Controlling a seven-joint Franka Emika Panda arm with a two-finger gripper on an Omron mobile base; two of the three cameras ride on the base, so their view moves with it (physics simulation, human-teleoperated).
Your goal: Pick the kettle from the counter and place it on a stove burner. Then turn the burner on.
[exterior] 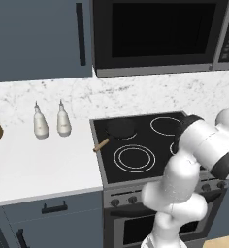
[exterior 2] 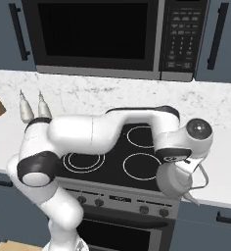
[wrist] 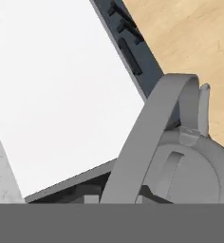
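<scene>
- The kettle (exterior 2: 175,180) hangs under my hand (exterior 2: 178,159), tipped over, with its spout pointing down and toward the room. It is off the table (exterior 2: 220,181), over the stove's front right corner where cooktop meets table.
- In the hand view, the kettle's arched handle (wrist: 147,137) runs up past my fingertips. I judge I am gripping that handle, though the fingers themselves are hidden.
- The stove burner (exterior 2: 83,161) with the two rings lies to my left, across the black glass, well apart from the kettle. The carry goes leftward.
- A dark pan (exterior: 120,130) sits on the rear left ring, its wooden handle (exterior: 101,145) poking out near the double ring's corner. That looks like the one thing I might clip.
- Two white bottles (exterior: 51,121) stand far off on the left table.
</scene>
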